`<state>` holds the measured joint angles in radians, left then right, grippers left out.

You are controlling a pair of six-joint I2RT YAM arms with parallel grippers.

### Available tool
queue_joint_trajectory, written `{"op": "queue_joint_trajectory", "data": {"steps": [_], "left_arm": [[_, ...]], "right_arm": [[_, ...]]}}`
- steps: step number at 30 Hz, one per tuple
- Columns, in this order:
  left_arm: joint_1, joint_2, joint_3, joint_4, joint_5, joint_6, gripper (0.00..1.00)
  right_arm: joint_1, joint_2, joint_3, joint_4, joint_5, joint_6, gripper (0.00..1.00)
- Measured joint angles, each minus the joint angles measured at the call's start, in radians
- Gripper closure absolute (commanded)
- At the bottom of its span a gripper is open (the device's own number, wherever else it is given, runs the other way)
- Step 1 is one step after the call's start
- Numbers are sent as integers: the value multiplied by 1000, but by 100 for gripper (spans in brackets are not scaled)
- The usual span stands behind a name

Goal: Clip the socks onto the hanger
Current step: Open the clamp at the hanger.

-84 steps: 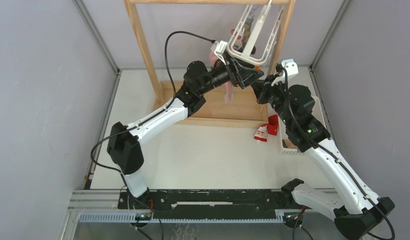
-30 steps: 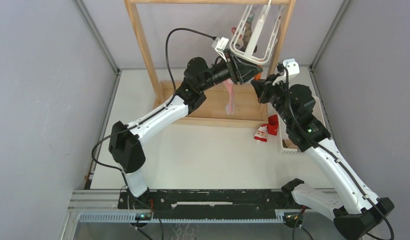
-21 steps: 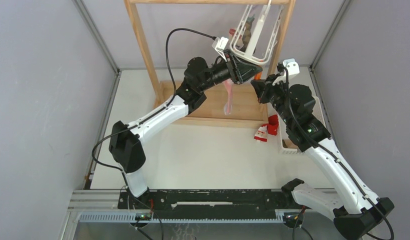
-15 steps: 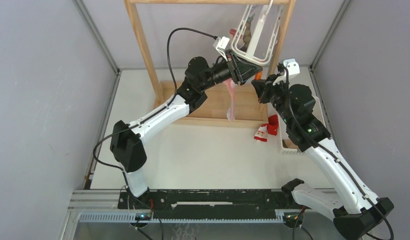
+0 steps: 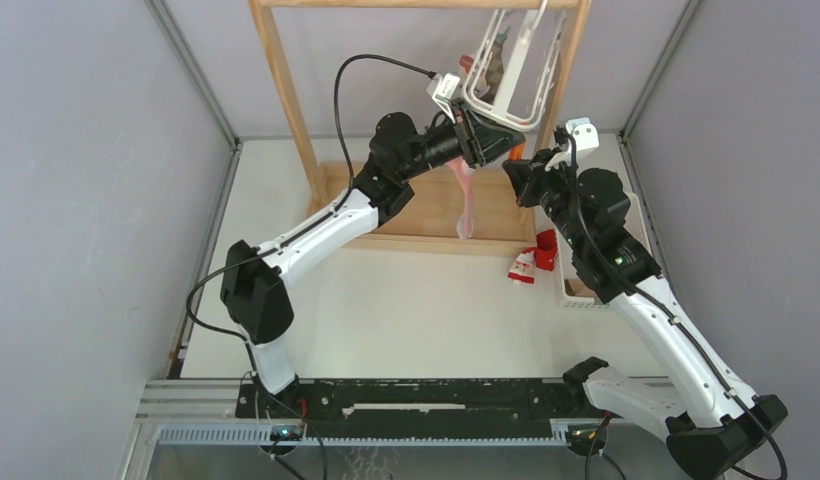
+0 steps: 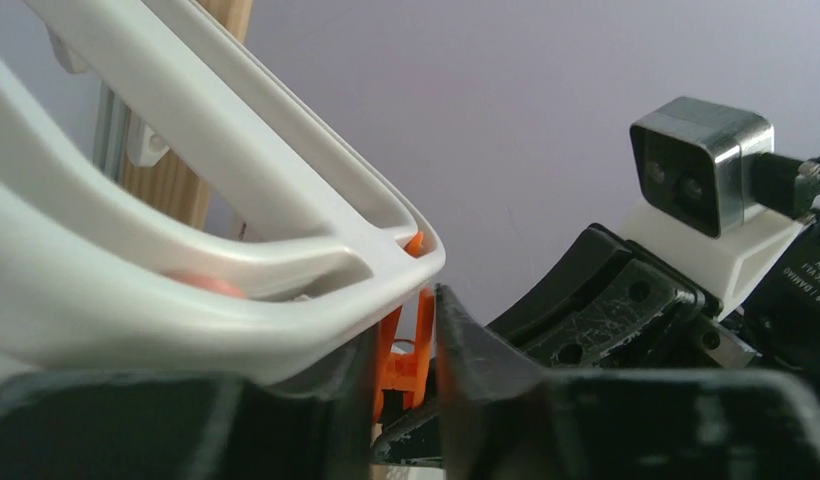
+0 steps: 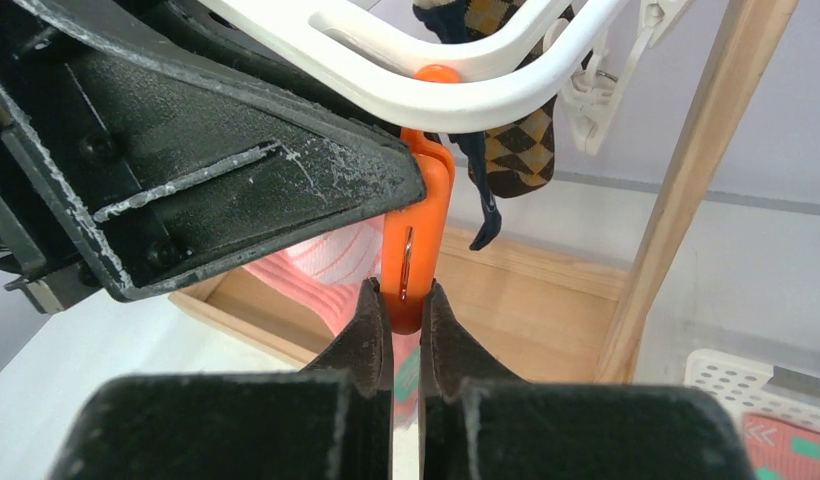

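Pink sock, hanging below the hanger beside its orange clip, which your right gripper pinches while the left gripper shows narrow jaws, grip untellable: seat fabric deep before you release.

White arm links, black joints, black cables; right pincer scuffed black.

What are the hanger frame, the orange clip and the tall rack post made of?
hanger frame: looks like moulded plastic, white, smooth, slight sheen, rounded edges.
orange clip: probably plastic too, even glossy colour; a thin metal wire shows in its slot.
rack post: pale wood, faint grain, matte, apparently unvarnished.
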<state>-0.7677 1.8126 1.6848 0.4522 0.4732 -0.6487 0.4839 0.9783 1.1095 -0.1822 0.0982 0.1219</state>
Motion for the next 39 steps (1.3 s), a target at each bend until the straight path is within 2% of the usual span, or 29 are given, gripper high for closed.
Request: {"op": "queue_joint_trajectory", "data": {"steps": [2,5,11,27,35,39], "left_arm": [[0,0,0,-1,7,2,56],[-5,2,10,-17,26,3,53],[-8,6,43,-44,29,6,59],[-14,21,68,-74,22,45,59],[-16,22,68,-84,5,48,71],[-16,27,68,-82,2,48,84]], "right_arm": [[0,0,0,0,-3,0,100],[0,2,0,6,-3,0,100],[0,3,0,13,-3,0,100],[0,3,0,7,2,0,100],[0,2,0,5,5,0,100],[0,1,0,-5,10,0,100]]}}
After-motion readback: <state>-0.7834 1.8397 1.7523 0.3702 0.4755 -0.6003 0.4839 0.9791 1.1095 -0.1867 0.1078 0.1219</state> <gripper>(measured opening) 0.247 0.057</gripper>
